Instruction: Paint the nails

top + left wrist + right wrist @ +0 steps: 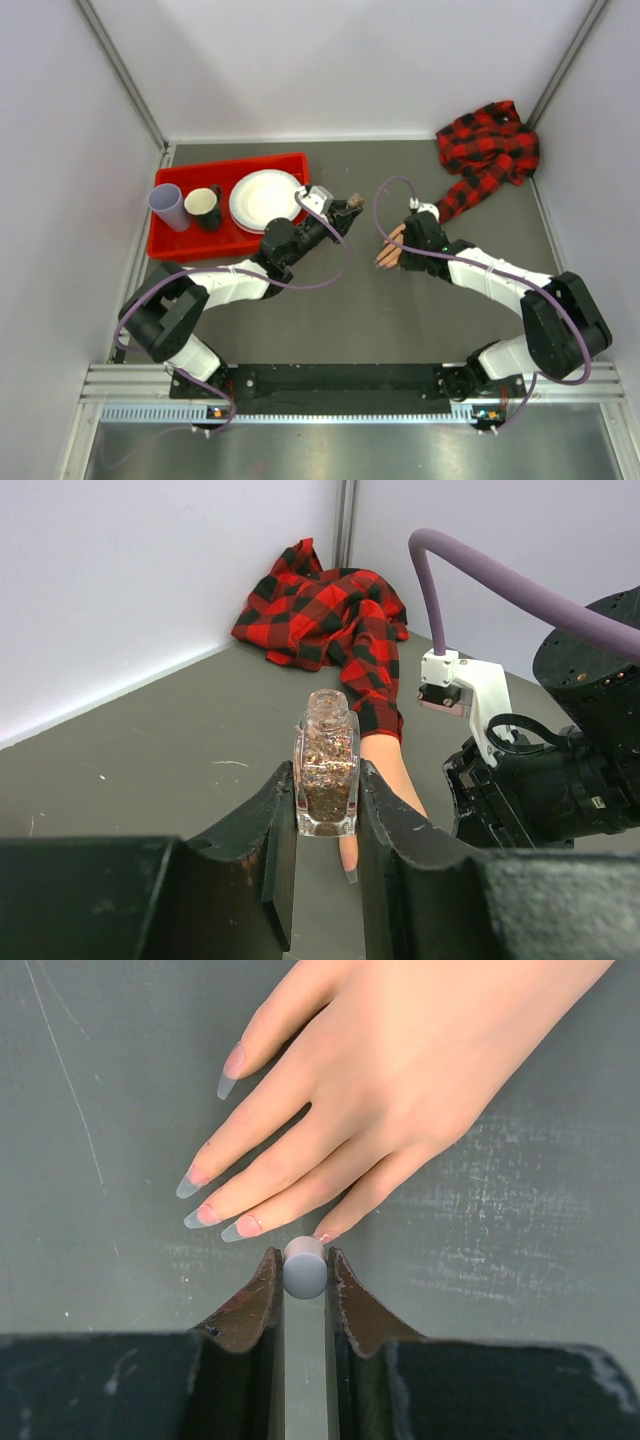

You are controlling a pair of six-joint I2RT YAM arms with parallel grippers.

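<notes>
A peach mannequin hand (400, 1070) lies palm down on the grey table, with a red-and-black plaid sleeve (490, 150) behind it. Its long pale nails (198, 1218) point toward the front left. My right gripper is shut on a grey round brush cap (305, 1267), held just at the little finger's nail (325, 1236); the brush itself is hidden. My left gripper (327, 810) is shut on a clear polish bottle (327, 765) full of coppery glitter, held open-necked and upright to the left of the hand (392, 245). One fingertip nail (350, 872) shows under the bottle.
A red tray (230, 163) at the back left holds a white plate (265, 198), a lilac cup (168, 205) and a dark cup (203, 207). White walls enclose the table. The right arm's wrist (550, 770) is close to the right of the bottle.
</notes>
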